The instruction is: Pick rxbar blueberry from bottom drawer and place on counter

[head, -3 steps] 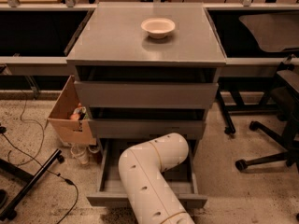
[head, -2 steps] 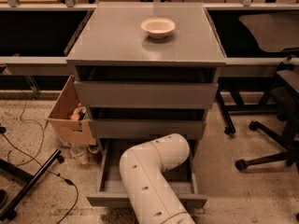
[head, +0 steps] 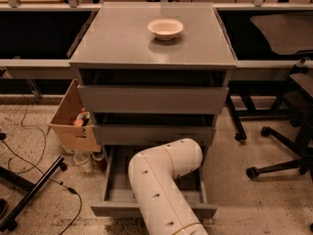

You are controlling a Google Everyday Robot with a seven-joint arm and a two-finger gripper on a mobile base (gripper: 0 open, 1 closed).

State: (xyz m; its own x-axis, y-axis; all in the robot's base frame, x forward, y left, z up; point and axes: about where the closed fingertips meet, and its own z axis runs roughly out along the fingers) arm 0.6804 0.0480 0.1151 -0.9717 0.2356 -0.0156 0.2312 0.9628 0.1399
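Observation:
The bottom drawer (head: 115,192) is pulled out below two upper grey drawers. My white arm (head: 164,180) bends down into it and covers most of its inside. My gripper is hidden inside the drawer behind the arm's elbow. The rxbar blueberry is hidden from view. The counter (head: 122,43) is the flat grey cabinet top, with a white bowl (head: 165,28) near its back middle.
An open cardboard box (head: 73,121) with items stands left of the cabinet, with small cups (head: 85,161) at its foot. Black cables and a black stand leg (head: 34,190) lie on the floor at left. Office chairs (head: 288,131) stand at right.

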